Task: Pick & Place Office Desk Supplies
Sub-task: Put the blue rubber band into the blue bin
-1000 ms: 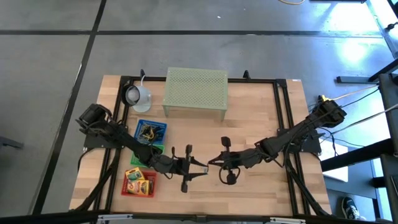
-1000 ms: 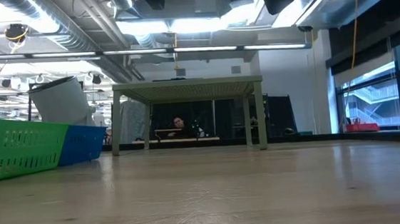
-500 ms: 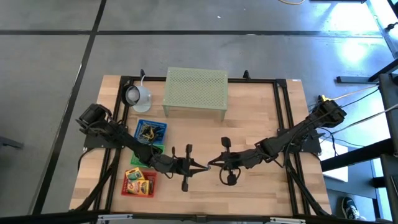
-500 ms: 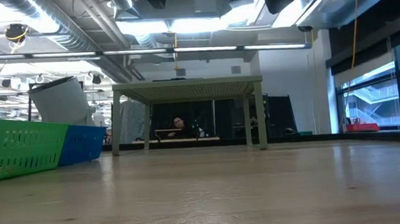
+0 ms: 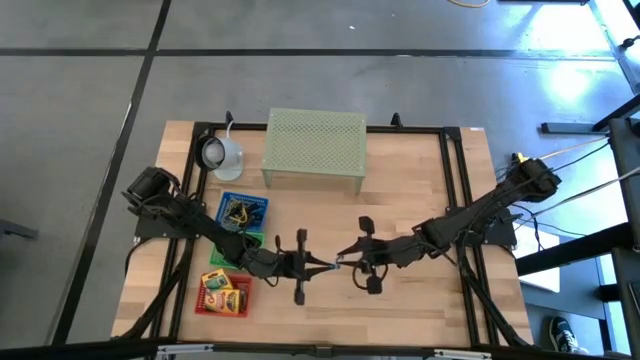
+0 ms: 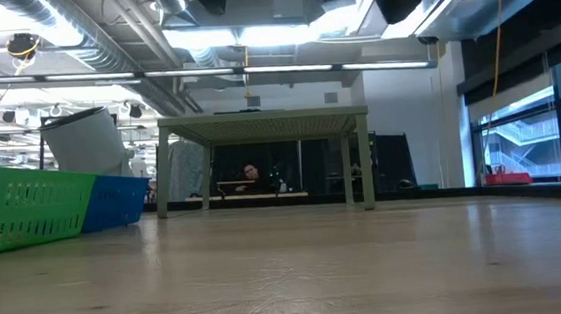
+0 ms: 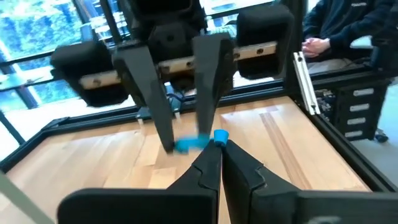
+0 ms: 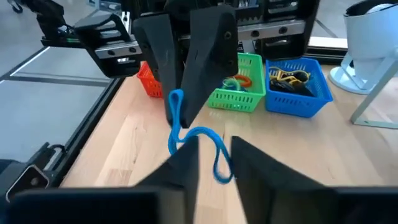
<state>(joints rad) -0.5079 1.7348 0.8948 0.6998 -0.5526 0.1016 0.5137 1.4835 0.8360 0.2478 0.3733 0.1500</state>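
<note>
Blue loop (image 8: 198,144) hanging in mid-air over desk (image 5: 420,190) centre, between the two pincer tips, clear of the wood. Left pincer (image 5: 328,266) clamping together on one end of blue loop, seen pinched at fingertip (image 7: 219,138) in left wrist view. Right pincer (image 5: 340,262) sitting tip to tip with left one, fingers (image 8: 252,163) standing slightly apart either side of the loop; not possible to tell whether gripping or just touching. Both arms reaching in high from opposite desk sides, meeting just in front of pale green mesh stand (image 5: 314,146). Sitting along left desk side: blue bin (image 5: 243,212) with tangled yellow and dark bits, green bin (image 8: 239,87) with orange and green loops, red bin (image 5: 225,294) with yellow printed boxes (image 5: 221,287). White round lamp-like object (image 5: 221,154) standing behind blue bin, beside the stand. Low view showing green bin, blue bin, stand, white lamp-like object and a person beyond, arms just dark shapes at top edge. Person's hand (image 7: 316,45) resting beyond far desk edge in left wrist view.
</note>
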